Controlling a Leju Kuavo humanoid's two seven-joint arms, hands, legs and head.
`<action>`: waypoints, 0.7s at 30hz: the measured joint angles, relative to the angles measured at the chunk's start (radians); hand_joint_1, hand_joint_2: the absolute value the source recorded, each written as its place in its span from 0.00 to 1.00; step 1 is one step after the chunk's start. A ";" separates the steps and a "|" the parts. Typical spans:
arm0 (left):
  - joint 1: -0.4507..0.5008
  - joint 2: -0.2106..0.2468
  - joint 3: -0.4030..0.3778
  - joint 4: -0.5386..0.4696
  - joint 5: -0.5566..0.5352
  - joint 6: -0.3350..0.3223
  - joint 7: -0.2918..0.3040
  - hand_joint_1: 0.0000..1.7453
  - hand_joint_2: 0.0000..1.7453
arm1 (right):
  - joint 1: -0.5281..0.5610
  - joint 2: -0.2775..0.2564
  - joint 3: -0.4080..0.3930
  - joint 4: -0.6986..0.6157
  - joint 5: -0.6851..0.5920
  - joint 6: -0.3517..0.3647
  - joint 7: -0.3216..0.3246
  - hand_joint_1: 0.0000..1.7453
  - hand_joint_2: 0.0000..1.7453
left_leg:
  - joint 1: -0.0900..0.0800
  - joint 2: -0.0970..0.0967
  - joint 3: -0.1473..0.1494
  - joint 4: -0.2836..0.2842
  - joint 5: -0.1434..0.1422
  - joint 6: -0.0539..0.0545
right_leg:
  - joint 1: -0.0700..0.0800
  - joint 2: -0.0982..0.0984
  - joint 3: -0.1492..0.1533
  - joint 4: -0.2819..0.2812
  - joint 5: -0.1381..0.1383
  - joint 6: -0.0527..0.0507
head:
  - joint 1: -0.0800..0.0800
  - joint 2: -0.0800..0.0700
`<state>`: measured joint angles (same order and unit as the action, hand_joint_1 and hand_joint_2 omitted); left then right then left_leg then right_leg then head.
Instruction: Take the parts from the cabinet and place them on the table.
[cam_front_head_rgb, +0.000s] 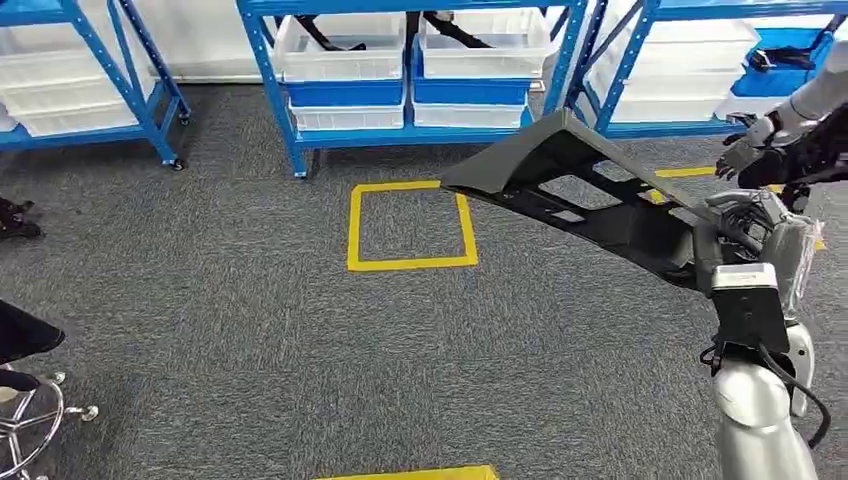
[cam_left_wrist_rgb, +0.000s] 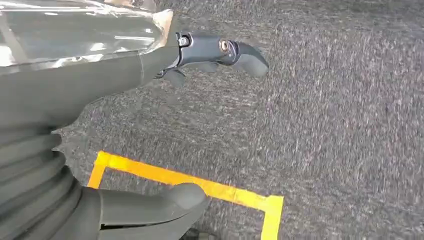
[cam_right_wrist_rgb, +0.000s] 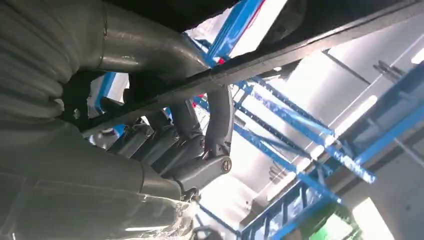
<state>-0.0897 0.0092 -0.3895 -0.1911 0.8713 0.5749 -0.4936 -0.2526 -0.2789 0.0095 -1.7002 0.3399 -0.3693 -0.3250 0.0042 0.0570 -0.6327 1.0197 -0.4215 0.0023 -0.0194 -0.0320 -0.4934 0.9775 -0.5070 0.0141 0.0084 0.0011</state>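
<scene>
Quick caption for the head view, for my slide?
Right hand holds a black part above grey carpet, blue racks behind.

A workshop or storeroom: blue metal shelving racks (cam_front_head_rgb: 420, 20) on wheels hold white plastic bins (cam_front_head_rgb: 340, 50), standing on grey carpet floor (cam_front_head_rgb: 250, 340) marked with yellow tape squares (cam_front_head_rgb: 410, 225).

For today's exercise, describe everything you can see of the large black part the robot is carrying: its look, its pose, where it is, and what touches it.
The black part is a long, flat panel of what looks like matt dark plastic, with a pointed end and several open cut-outs along its body. It is held up in the air, above the grey carpet, in front of the blue shelving. Its pointed end reaches towards the yellow floor square. The right hand grips its near end, fingers curled round an edge bar. Nothing else visibly touches it.
</scene>
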 joint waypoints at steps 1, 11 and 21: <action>0.005 -0.002 0.002 0.000 0.002 0.000 0.000 0.00 1.00 | -0.010 0.000 0.000 0.005 -0.011 0.001 -0.005 1.00 1.00 | 0.001 -0.032 -0.017 0.045 -0.049 -0.004 | 0.001 0.009 -0.008 0.000 0.008 -0.014 | -0.001 0.000; 0.033 -0.001 0.027 0.000 0.026 -0.002 0.000 0.00 1.00 | -0.059 0.000 0.015 0.065 -0.068 0.002 -0.036 1.00 1.00 | 0.008 -0.123 0.087 -0.009 -0.050 0.009 | 0.013 0.096 -0.053 0.014 0.043 -0.007 | 0.000 0.000; 0.040 -0.004 0.043 0.000 0.037 0.008 0.011 0.00 1.00 | -0.107 -0.008 0.040 0.136 -0.125 -0.011 -0.071 1.00 1.00 | 0.009 -0.013 0.071 -0.036 -0.033 0.038 | -0.002 0.041 -0.220 0.321 -0.062 0.028 | 0.006 0.000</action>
<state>-0.0501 0.0053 -0.3460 -0.1907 0.9087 0.5825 -0.4822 -0.3594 -0.2865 0.0492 -1.5640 0.2144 -0.3803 -0.3956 0.0136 0.0439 -0.5621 0.9842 -0.4540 0.0408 -0.0209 0.0088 -0.7134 1.2989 -0.5690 0.0422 0.0149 0.0011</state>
